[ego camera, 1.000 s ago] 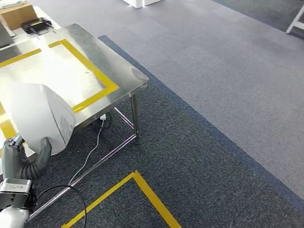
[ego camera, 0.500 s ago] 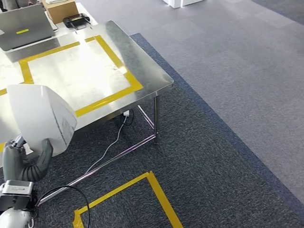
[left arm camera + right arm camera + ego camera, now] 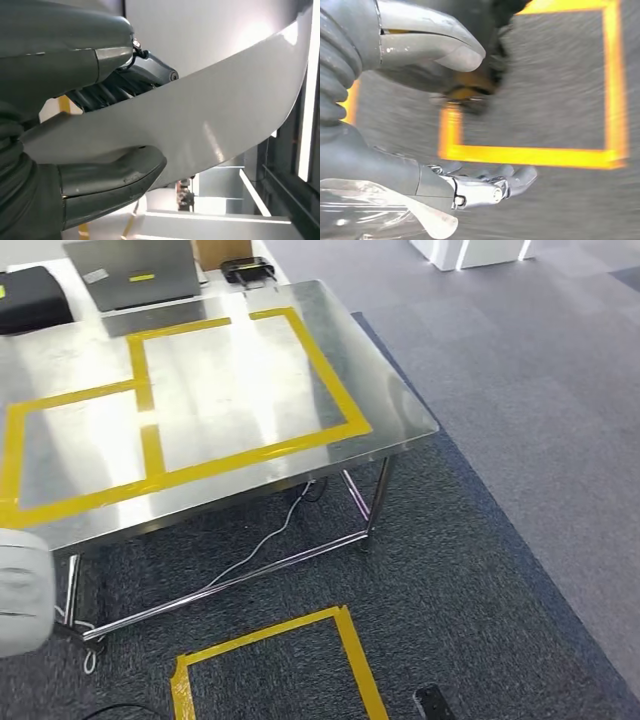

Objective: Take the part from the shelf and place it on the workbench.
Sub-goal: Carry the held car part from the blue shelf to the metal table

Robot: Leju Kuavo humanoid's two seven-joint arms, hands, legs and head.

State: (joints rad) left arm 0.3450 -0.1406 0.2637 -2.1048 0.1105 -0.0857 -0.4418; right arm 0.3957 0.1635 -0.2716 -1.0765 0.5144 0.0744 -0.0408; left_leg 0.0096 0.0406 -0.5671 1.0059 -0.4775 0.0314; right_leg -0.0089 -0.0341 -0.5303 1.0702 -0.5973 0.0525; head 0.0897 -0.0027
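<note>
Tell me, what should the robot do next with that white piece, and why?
Probably carry the white part forward over the steel workbench. The left hand grips it between thumb and fingers, and in the head view it sits at the edge, short of the yellow-taped area.

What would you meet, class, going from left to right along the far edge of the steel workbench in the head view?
Black case → grey laptop → cardboard box → black handheld device. All of them lie beyond the yellow tape outline on the workbench.

Laptop [image 3: 136, 272] behind workbench [image 3: 226, 390]
</note>
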